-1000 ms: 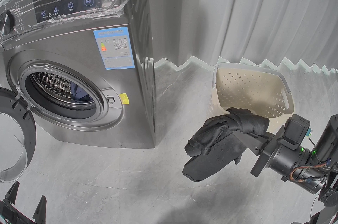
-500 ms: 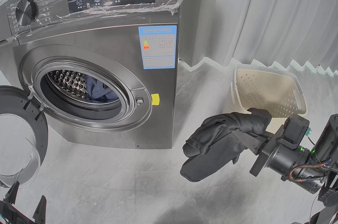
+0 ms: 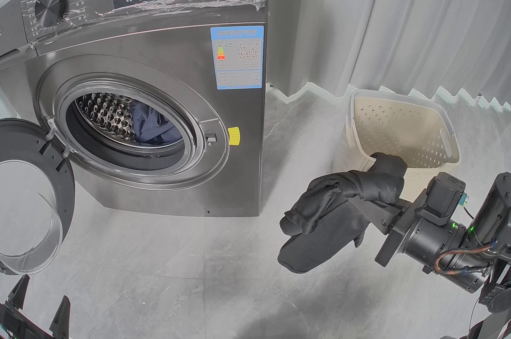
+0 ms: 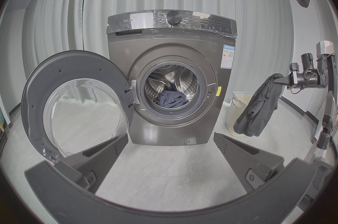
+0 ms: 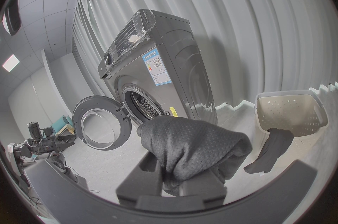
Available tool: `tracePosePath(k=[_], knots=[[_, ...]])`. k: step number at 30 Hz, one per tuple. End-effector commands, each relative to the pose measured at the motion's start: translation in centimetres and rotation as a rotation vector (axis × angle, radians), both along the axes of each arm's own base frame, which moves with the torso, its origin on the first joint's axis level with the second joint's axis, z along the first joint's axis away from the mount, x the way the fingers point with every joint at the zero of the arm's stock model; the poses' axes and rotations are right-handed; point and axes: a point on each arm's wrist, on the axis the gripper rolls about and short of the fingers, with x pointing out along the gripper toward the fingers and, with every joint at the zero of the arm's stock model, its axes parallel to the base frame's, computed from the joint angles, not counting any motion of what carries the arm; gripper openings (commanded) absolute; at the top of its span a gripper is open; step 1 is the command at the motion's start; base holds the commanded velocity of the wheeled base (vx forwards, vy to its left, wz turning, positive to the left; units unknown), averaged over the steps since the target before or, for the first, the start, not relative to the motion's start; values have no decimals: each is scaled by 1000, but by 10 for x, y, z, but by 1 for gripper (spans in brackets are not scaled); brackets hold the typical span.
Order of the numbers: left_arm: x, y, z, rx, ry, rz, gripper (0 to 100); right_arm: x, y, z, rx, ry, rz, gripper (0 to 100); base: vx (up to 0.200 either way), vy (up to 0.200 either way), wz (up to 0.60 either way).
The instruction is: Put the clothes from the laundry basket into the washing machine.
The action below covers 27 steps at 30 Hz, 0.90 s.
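The grey washing machine (image 3: pixel 159 63) stands at the left with its round door (image 3: pixel 29 196) swung open. A blue garment (image 3: pixel 151 127) lies in the drum. My right gripper (image 3: pixel 372 207) is shut on a black garment (image 3: pixel 335 207), which hangs above the floor between the machine and the cream laundry basket (image 3: pixel 396 96). Another black garment hangs over the basket's near rim. The held black garment (image 5: pixel 193 144) covers my right fingers in the right wrist view. My left gripper (image 3: pixel 42 297) is open and holds nothing, low at the front left, facing the drum (image 4: pixel 172 87).
Pale curtains hang behind the machine and basket. Grey tiled floor (image 3: pixel 175 260) stretches between me and the machine. The open door (image 4: pixel 74 105) juts out to the left of the drum opening.
The head view has swung toward the machine, which now shows more squarely and nearer. My right gripper still holds the black garment at the same spot in the view.
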Motion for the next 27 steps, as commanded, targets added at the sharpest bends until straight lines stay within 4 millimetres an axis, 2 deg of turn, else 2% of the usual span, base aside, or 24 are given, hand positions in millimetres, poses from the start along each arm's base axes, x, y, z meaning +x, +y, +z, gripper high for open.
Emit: tracePosePath(k=[1, 19, 24, 27], knots=[[0, 0, -4, 0, 1, 1, 100, 1, 1, 0, 0, 1, 0, 0, 0, 200, 0], [0, 0, -4, 2, 0, 0, 100, 1, 1, -1, -3, 3, 2, 0, 0, 200, 0], [0, 0, -4, 3, 0, 0, 100, 1, 1, -1, -4, 4, 2, 0, 0, 0, 0], [0, 0, -4, 3, 0, 0, 100, 1, 1, -1, -4, 4, 2, 0, -200, 0, 0]])
